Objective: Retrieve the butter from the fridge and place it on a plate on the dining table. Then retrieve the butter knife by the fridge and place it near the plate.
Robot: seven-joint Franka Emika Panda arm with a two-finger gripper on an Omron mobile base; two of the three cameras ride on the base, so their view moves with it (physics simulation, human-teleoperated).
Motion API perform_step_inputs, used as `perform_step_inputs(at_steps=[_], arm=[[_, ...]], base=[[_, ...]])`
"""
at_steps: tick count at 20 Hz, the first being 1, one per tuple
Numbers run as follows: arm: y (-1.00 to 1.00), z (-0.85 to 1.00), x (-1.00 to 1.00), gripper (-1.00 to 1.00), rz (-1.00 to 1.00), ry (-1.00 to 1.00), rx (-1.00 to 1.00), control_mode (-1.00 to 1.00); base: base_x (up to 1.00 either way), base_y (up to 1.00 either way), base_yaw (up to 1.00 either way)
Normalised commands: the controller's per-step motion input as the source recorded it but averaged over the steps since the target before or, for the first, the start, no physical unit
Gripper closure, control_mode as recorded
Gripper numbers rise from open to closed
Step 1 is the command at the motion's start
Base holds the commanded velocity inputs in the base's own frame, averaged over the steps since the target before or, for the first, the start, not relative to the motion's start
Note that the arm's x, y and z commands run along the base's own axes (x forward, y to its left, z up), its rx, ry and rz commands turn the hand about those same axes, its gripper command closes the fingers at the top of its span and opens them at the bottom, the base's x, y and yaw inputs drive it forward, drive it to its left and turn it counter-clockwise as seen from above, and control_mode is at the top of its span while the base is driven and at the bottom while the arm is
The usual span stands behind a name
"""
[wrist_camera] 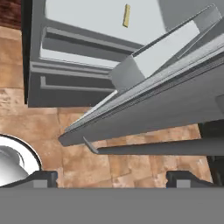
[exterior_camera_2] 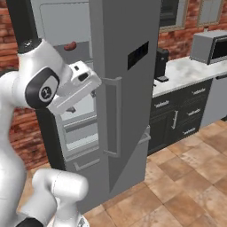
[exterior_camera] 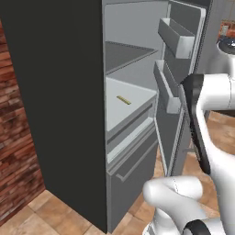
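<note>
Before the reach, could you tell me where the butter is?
The butter lies alone on the fridge shelf above the drawers, left of the open door.

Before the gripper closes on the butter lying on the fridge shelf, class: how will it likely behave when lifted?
The butter is a small thin stick lying flat, so probably light and unlikely to roll. Lying low on the shelf, it may be awkward to pinch. Its smooth faces could slip.
</note>
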Motion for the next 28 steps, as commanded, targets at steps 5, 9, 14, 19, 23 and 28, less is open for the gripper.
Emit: perform_step_inputs(at_steps=[5,9,14,19,23,28], arm=[[0.83,-0.36,0.11,-1.00,-0.03,0.25,-0.47,-1.00],[0.46,-0.05,0.19,-1.00,0.00,0.20,-0.43,-1.00],[0.12,-0.05,0.46,-1.00,0.01,0.16,-0.32,-1.00],[-0.03,-0.37,0.54,-1.00,0.07,0.01,-0.14,-1.00],[-0.05,-0.54,0.28,-1.00,0.04,0.00,-0.09,-1.00],[-0.30,-0.31,0.36,-1.00,0.04,0.01,-0.07,-1.00]], base=[[0.00,0.00,0.00],[0.00,0.00,0.00],[0.00,0.00,0.00],[0.00,0.00,0.00],[0.00,0.00,0.00],[0.00,0.00,0.00]])
